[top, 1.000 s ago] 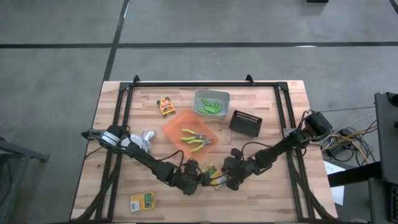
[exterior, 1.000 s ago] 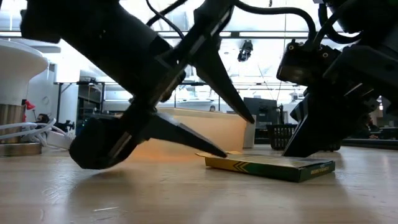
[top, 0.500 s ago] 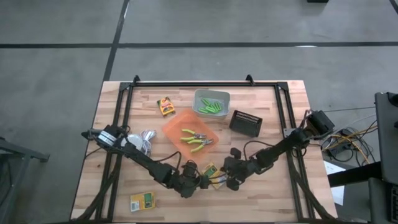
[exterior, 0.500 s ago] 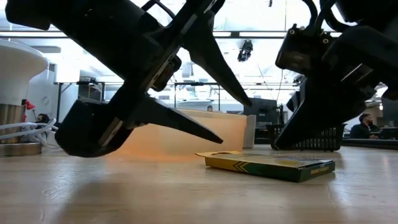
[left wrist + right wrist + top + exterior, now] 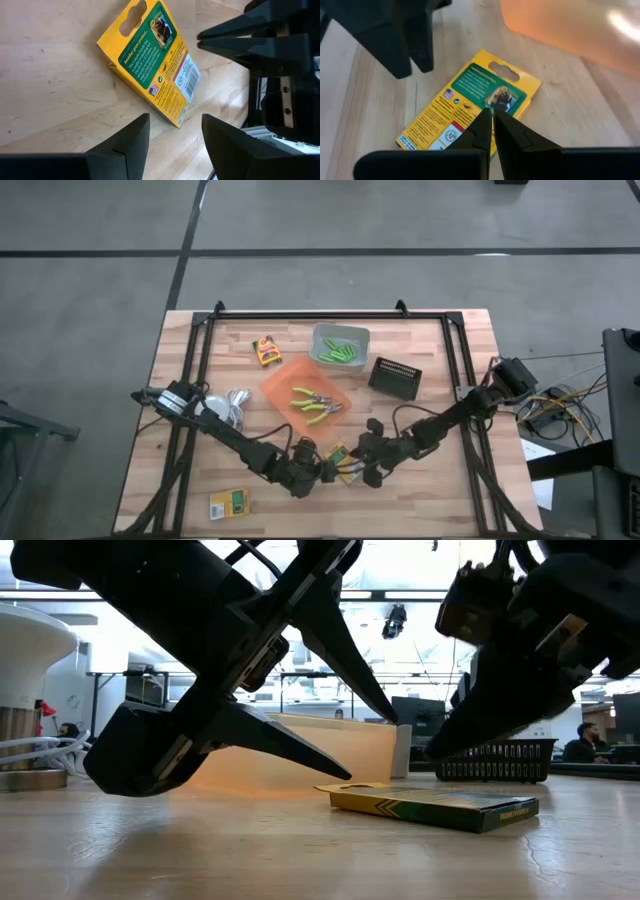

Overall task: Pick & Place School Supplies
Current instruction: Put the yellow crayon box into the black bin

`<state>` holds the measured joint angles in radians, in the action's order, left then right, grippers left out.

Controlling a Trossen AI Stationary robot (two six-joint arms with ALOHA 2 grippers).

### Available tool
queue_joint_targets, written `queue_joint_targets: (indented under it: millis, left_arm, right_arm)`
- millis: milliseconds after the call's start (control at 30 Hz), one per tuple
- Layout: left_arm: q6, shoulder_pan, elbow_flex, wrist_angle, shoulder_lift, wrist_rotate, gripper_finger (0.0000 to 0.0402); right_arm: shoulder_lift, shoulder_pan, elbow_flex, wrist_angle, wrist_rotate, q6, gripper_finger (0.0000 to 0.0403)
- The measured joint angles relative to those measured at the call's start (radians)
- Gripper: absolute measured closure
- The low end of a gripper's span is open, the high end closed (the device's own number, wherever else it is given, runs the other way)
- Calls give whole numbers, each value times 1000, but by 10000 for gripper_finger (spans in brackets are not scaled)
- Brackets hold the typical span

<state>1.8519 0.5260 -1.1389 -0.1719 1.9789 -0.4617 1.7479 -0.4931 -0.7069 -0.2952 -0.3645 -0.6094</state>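
A yellow-and-green printed box [image 5: 341, 457] lies flat on the table near its near edge, between my two grippers. My left gripper [image 5: 330, 469] is open and slants down at the box's left end; in the left wrist view the box [image 5: 155, 57] lies just ahead of the gripper [image 5: 175, 120]. In the low view its lower fingertip [image 5: 345, 775] hangs just above the box's flap. My right gripper [image 5: 363, 468] is shut and hovers over the box's right part [image 5: 470, 110]; its tip [image 5: 432, 752] is clear of the box [image 5: 440, 807].
Two green-handled pliers [image 5: 315, 403] lie in the orange bin [image 5: 283, 380]. Lime-green markers [image 5: 340, 352] lie in the grey bin [image 5: 322, 332]. A black basket [image 5: 395, 377] stands to the right. More boxes lie far [image 5: 266, 350] and near left [image 5: 229, 503]. White round thing with cable [image 5: 228, 408] at left.
My right gripper has risen from the table beside the box and now hangs above it, still shut. My left gripper has lifted a little and drawn slightly back toward the table's left, staying open. The box has kept its place.
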Motion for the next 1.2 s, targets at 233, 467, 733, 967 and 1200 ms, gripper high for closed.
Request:
queue_joint_targets:
  millis: [233,467,733,967,1200]
  left_arm:
    - [3,0,0,8,1,8,216]
    - [13,0,0,16,1,9,216]
    - [19,0,0,16,1,9,216]
    - [37,1,0,19,1,9,216]
    - [52,1,0,72,1,8,216]
  right_arm:
    - [65,0,-3,-19,81,-30,385]
    - [76,0,-4,-27,74,-33,385]
    - [75,0,-5,0,74,-39,385]
    - [75,1,-4,7,73,-36,385]
    - [76,1,-4,26,73,-38,385]
